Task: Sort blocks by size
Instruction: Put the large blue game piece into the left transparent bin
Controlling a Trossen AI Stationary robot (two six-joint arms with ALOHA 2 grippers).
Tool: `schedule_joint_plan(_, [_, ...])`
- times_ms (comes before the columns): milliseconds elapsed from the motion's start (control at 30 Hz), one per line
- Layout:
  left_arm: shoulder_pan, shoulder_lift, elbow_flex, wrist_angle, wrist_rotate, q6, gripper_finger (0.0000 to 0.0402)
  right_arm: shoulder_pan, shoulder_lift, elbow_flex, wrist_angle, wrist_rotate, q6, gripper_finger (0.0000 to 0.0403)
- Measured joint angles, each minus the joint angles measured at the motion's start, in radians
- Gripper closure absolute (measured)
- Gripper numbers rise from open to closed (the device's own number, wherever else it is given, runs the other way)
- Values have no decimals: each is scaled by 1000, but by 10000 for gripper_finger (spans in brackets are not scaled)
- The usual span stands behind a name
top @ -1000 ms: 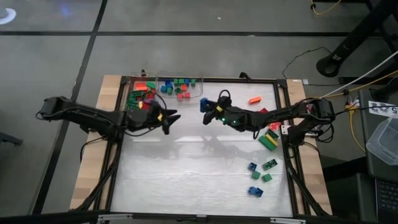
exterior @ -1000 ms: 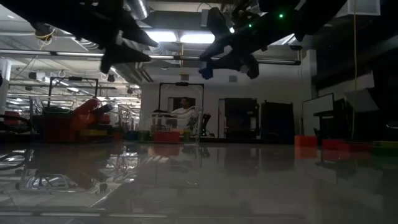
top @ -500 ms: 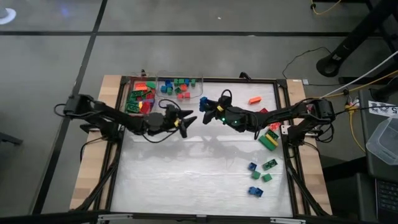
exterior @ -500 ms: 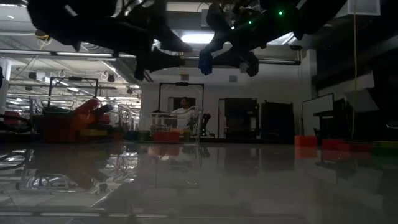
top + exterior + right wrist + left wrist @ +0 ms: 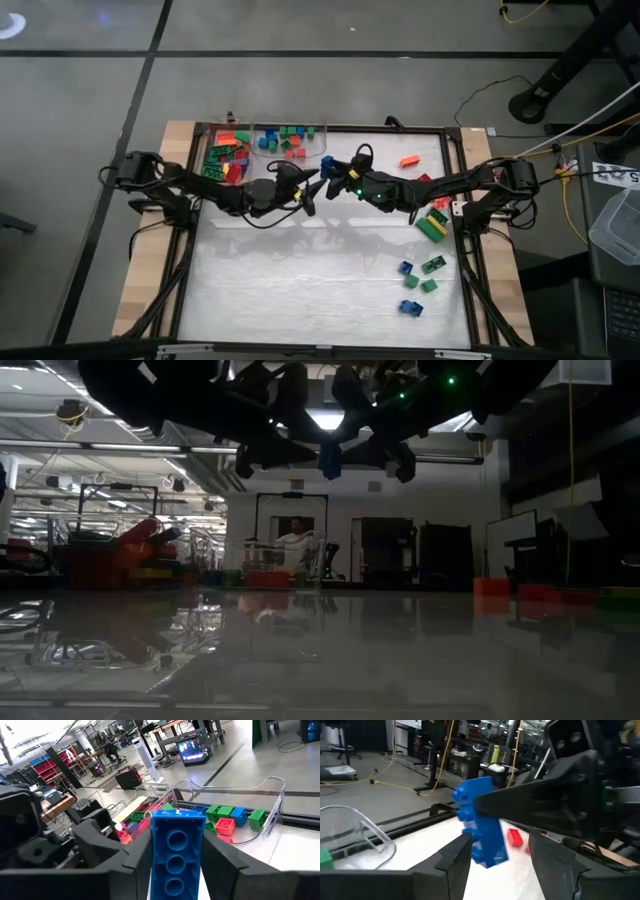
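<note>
High view: both arms meet just above frame centre, over the table (image 5: 300,290). Right gripper (image 5: 327,167) has its fingers clamped on a long blue block (image 5: 326,163); right wrist view shows the block (image 5: 177,851) lengthwise between the two dark fingers, underside sockets facing cam, lower end cut off by frame edge. Left gripper (image 5: 310,190) sits just beside that block, fingers apart w/ nothing between them; in left wrist view the blue block (image 5: 480,822) hangs upright just past the fingertips (image 5: 456,854), partly covered by the right arm's dark finger crossing from the right. Whether the left fingers touch the block: can't tell. Low view: both grippers are dark silhouettes at top centre, arms cut off by the top edge, only the blue block (image 5: 330,458) readable. Clear bins (image 5: 290,140) at upper left of table hold mixed blocks: red/green/purple pile (image 5: 225,158) in the left one, blue/green/red ones in the right one; exact sizes too small to tell. Loose on table: orange block (image 5: 409,160) upper right, green/red/yellow cluster (image 5: 434,218) at right edge partly hidden under right arm, small blue & green blocks (image 5: 415,282) lower right. Person (image 5: 295,536) seated far back in room, low view, dim.
</note>
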Motion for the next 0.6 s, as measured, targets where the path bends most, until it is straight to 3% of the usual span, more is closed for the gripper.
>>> schedule_joint_plan(600, [22,7,3,-3,2,19,218,1,0,0,97,-16,1,263])
